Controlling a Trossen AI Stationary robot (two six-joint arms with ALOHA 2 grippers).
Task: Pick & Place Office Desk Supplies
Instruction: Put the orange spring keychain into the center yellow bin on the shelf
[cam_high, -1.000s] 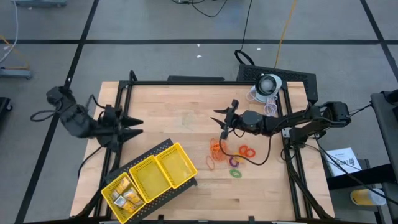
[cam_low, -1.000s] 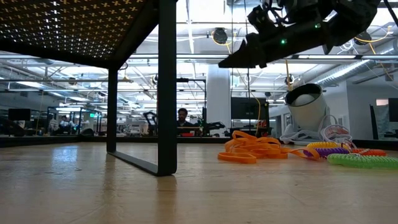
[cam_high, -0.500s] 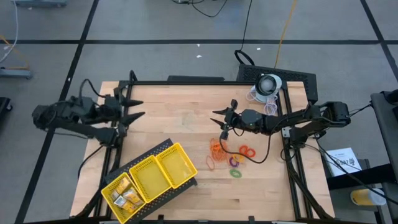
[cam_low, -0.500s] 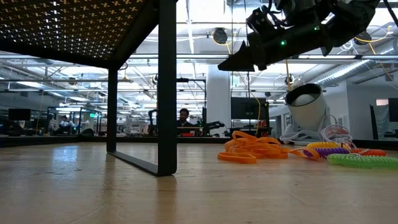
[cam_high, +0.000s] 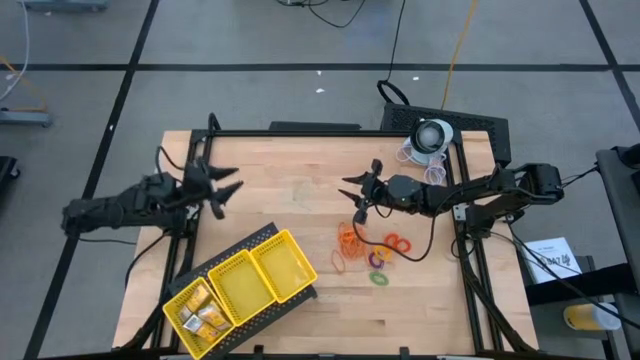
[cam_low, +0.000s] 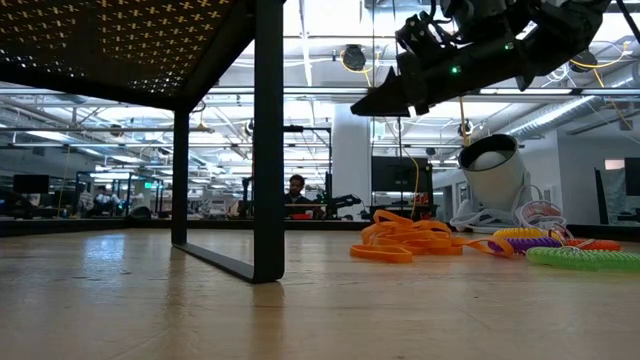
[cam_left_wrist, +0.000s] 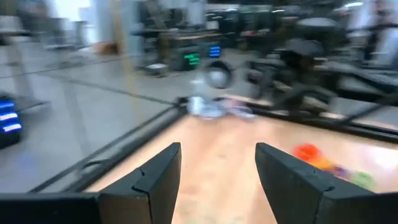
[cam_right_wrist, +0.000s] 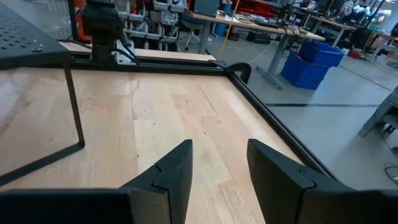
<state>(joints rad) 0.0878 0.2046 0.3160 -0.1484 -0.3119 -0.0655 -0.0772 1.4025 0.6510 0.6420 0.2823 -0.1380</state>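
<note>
While poised wide and empty above the orange rubber-band loops (cam_high: 348, 240), presumably to pick one, right gripper (cam_high: 358, 196); left gripper (cam_high: 222, 187), nine o'clock, spread, moving.

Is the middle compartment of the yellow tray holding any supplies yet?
No: in the high view the yellow tray's middle compartment is bare, and only one end compartment holds yellow-gold pieces.

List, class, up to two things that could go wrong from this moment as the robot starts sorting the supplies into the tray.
The orange rubber-band loops lie tangled in a heap, so the open right hand hovering above them might lift several at once. The coloured rings sit close beside that heap and could get knocked aside. The left hand, also open, is near the table's far-left edge, well away from the yellow tray.
</note>
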